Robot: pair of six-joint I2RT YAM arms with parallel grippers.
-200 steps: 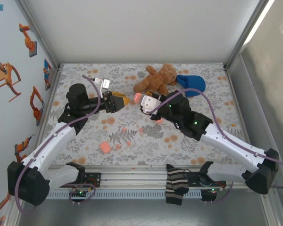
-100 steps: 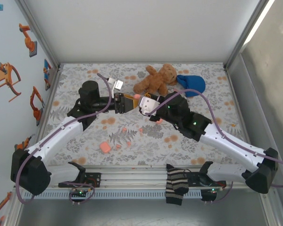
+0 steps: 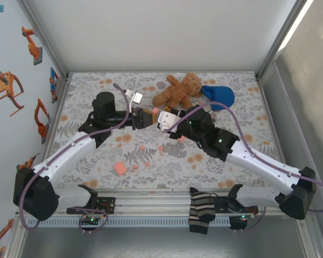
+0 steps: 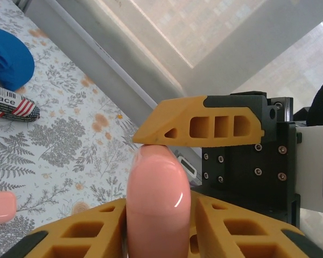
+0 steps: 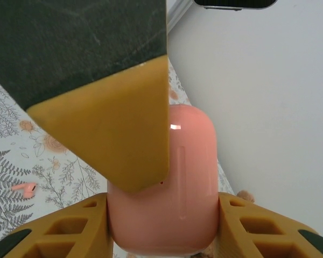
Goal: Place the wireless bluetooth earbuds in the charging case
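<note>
Charging case (image 5: 161,183) is held clamped in the right fingers (image 5: 59,228) above the bench (image 3: 247,107), its long axis pointed out toward the left arm. Left fingers (image 4: 204,123) are closed on its free end, one above and one below. Earbuds (image 3: 141,148) are noted loose on the bench below, nearside. A second ago the left fingers were spread wide, apart from the case.
</note>
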